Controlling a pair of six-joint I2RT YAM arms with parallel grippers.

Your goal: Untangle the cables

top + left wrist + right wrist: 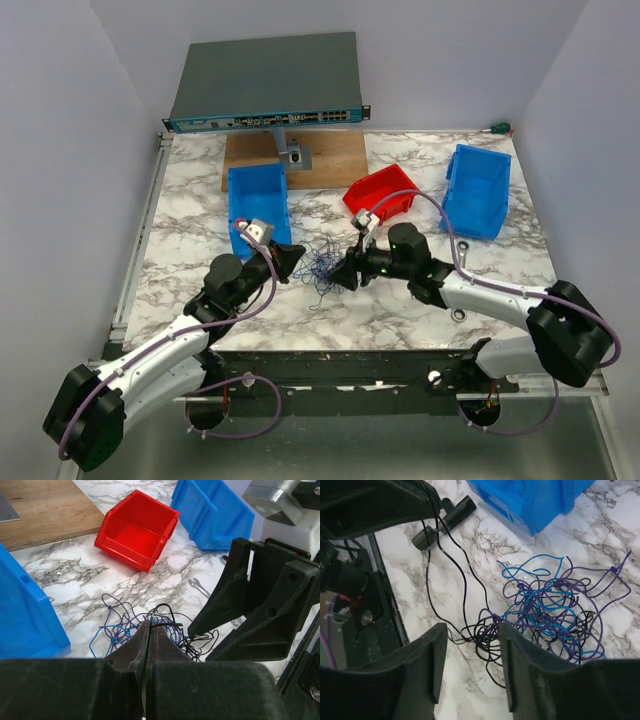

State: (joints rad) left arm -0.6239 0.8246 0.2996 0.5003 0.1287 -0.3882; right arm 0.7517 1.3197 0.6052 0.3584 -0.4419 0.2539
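Observation:
The cables [322, 268] are a loose tangle of thin blue, purple and black wires on the marble table between my two grippers. My left gripper [297, 260] is just left of the tangle. In the left wrist view it [149, 626] is shut on a black cable that loops up out of the tangle [125, 627]. My right gripper [342, 274] is just right of the tangle. In the right wrist view it [472, 637] is open and empty, low over the black coils at the near edge of the tangle [545, 610]. Black strands run slack up to the left gripper [380, 502].
A red bin [381, 197] lies behind the tangle, with a blue bin [258, 203] at back left and another [477, 190] at back right. A silver wrench [464, 249] lies under the right arm. A wooden board [330, 160] and a network switch [265, 85] are at the back.

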